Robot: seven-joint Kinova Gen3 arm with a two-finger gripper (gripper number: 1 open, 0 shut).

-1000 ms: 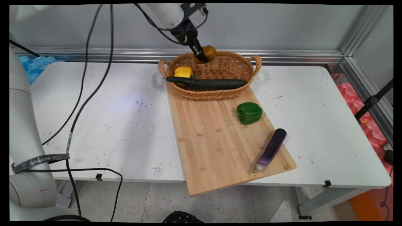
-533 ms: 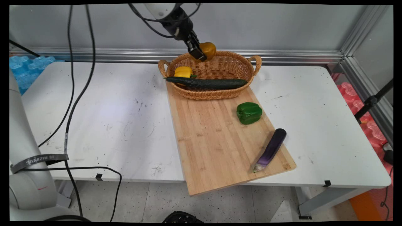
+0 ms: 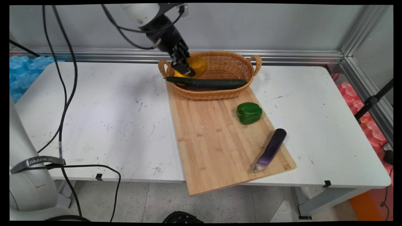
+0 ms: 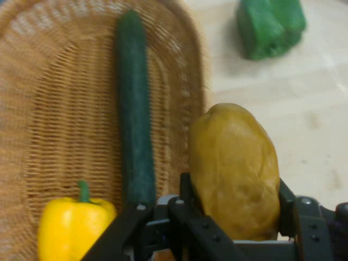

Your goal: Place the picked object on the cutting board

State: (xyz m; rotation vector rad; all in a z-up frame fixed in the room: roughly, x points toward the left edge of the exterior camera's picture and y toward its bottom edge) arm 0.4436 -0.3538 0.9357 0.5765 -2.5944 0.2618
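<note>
Hand view: I see the gripper (image 4: 234, 217) clamped on a potato (image 4: 234, 168), whose base the fingers (image 4: 190, 204) hide. Left of them, a cucumber (image 4: 133, 109) and half-cropped yellow pepper (image 4: 73, 228) lie in the basket (image 4: 60, 109); main view mostly hides that pepper.

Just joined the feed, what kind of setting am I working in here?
Likely a robotics lab test bench, not a kitchen: a scuffed white table framed by aluminium rails, with vegetables staged on a cutting board and in a wicker basket.
</note>
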